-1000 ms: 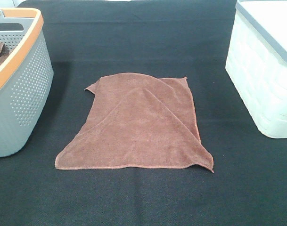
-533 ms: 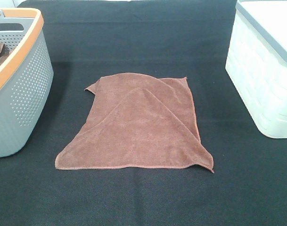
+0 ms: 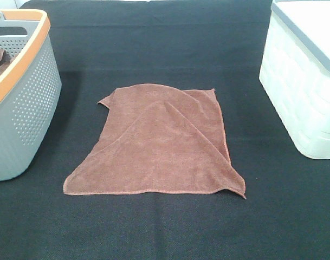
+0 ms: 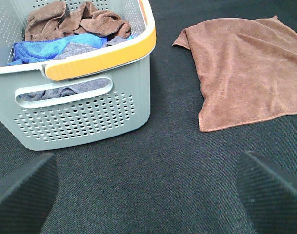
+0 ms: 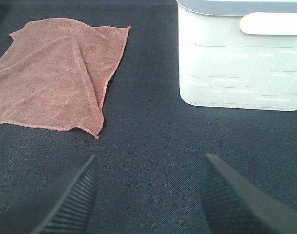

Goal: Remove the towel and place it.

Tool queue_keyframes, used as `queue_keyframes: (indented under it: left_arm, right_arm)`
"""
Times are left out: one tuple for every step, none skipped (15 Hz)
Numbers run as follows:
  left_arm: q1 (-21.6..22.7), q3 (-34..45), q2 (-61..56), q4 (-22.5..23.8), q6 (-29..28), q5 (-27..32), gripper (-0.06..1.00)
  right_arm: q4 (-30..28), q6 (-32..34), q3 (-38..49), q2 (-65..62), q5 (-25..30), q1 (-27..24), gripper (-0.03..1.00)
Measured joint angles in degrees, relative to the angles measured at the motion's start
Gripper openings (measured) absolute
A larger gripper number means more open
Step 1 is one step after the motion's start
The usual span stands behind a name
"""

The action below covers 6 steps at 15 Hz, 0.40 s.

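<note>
The reddish-brown towel [image 3: 162, 146] lies spread on the black table, with one corner folded over diagonally. It also shows in the left wrist view as the towel [image 4: 246, 73] and in the right wrist view as the towel [image 5: 55, 73]. My left gripper [image 4: 148, 195] hovers open over bare cloth in front of the grey basket [image 4: 80, 117], with nothing between its fingers [image 4: 272, 192]. My right gripper [image 5: 148, 195] is open too, above the table between the towel and the white bin [image 5: 241, 53]. Neither gripper appears in the high view.
The grey basket [image 3: 29, 103] with an orange rim stands at the left and holds darker brown cloths [image 4: 75, 22], a blue cloth [image 4: 55, 48] and a grey one. The white bin [image 3: 300, 81] with a grey rim stands at the right.
</note>
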Motion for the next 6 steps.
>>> queue_keyframes:
  left_arm:
    - [0.00, 0.00, 0.00, 0.00, 0.00, 0.00, 0.94]
    - [0.00, 0.00, 0.00, 0.00, 0.00, 0.00, 0.94]
    - [0.00, 0.00, 0.00, 0.00, 0.00, 0.00, 0.94]
    - [0.00, 0.00, 0.00, 0.00, 0.00, 0.00, 0.94]
    - [0.00, 0.00, 0.00, 0.00, 0.00, 0.00, 0.94]
    - [0.00, 0.00, 0.00, 0.00, 0.00, 0.00, 0.94]
  right_arm:
    - [0.00, 0.00, 0.00, 0.00, 0.00, 0.00, 0.59]
    - [0.00, 0.00, 0.00, 0.00, 0.00, 0.00, 0.59]
    - [0.00, 0.00, 0.00, 0.00, 0.00, 0.00, 0.59]
    - [0.00, 0.00, 0.00, 0.00, 0.00, 0.00, 0.59]
    - [0.00, 0.00, 0.00, 0.00, 0.00, 0.00, 0.59]
    - [0.00, 0.00, 0.00, 0.00, 0.00, 0.00, 0.59]
